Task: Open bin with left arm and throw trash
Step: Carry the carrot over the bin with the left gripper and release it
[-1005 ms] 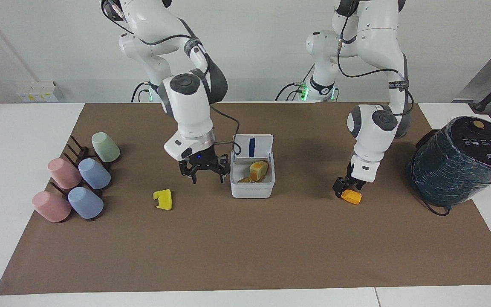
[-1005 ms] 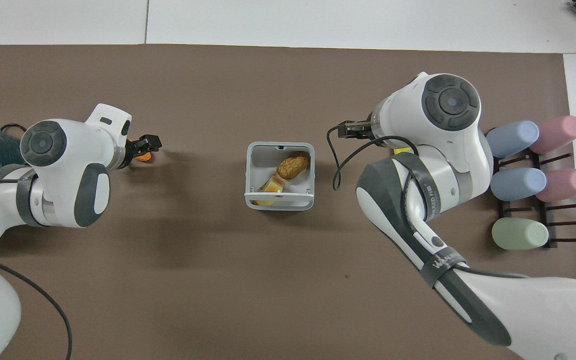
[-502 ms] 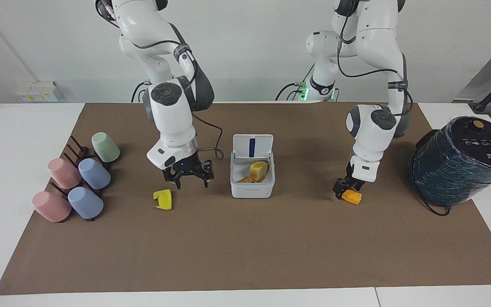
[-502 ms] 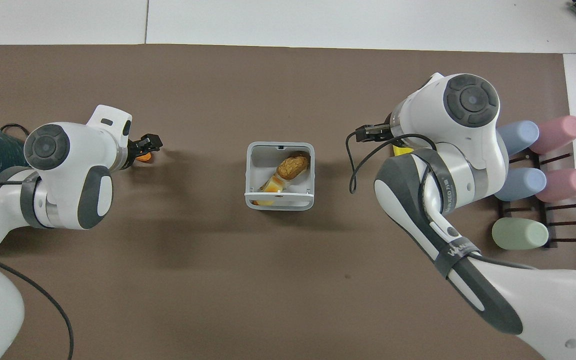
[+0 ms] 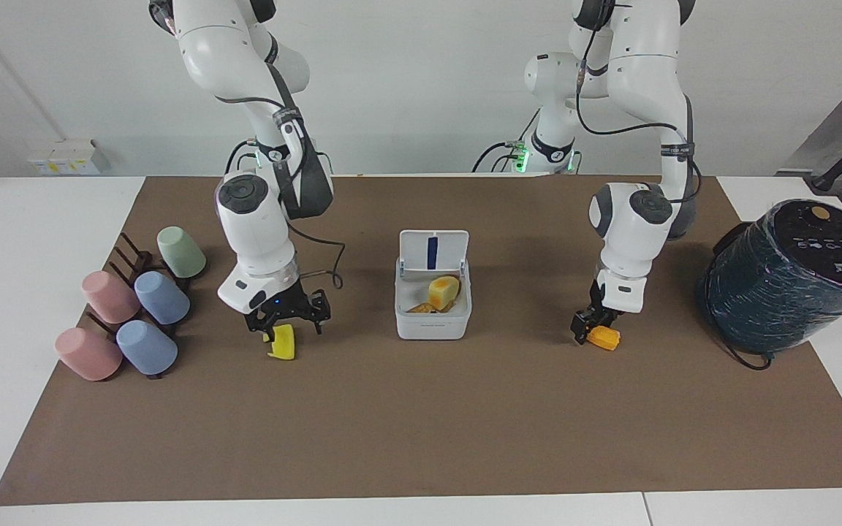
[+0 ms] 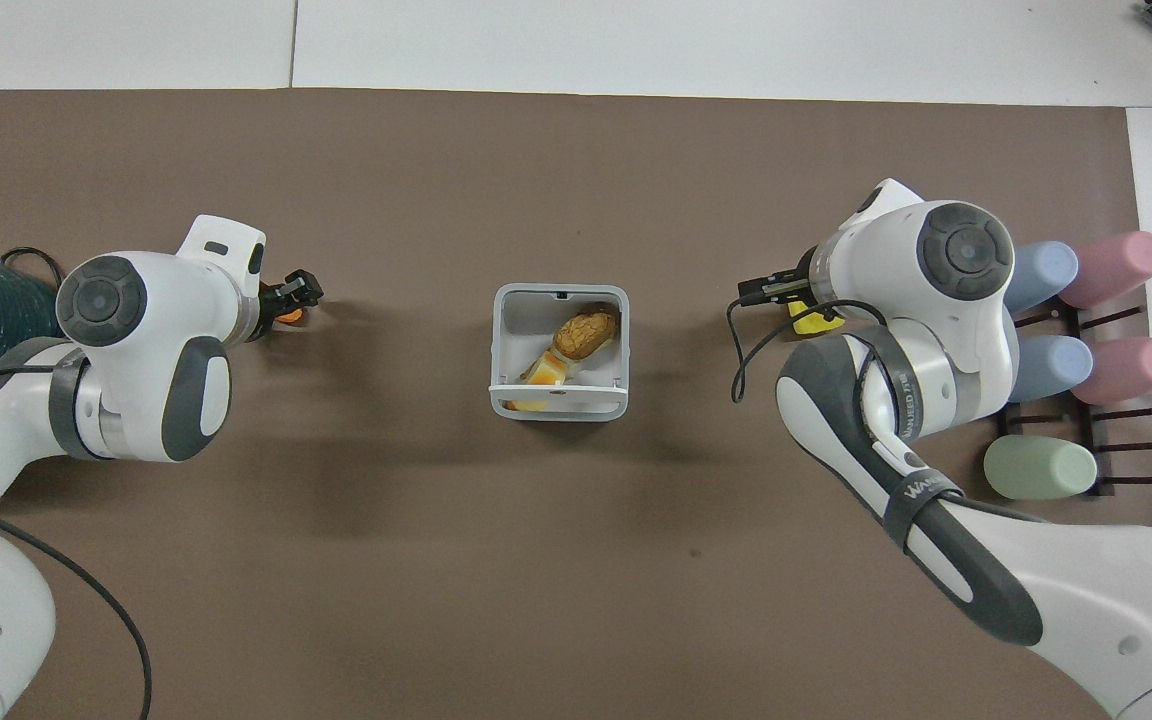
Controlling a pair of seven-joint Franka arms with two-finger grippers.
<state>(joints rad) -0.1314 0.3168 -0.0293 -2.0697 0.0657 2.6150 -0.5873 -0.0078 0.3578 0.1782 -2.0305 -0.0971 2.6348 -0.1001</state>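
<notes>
The white bin stands mid-mat with its lid raised upright. A golden-brown nugget and another orange-yellow piece lie inside it. The yellow wedge lies on the mat toward the right arm's end. My right gripper is open just over it, fingers spread to either side. The orange wedge lies on the mat toward the left arm's end. My left gripper is low at the wedge and touches its side. In the overhead view the left gripper partly covers the wedge.
A big dark teal wrapped cylinder lies at the left arm's end of the mat. Several pastel cups lie on a dark rack at the right arm's end, close beside the right arm's wrist.
My right gripper has moved from beside the bin toward the right arm's end and come down over the yellow wedge. My left gripper has stayed at the orange wedge.
</notes>
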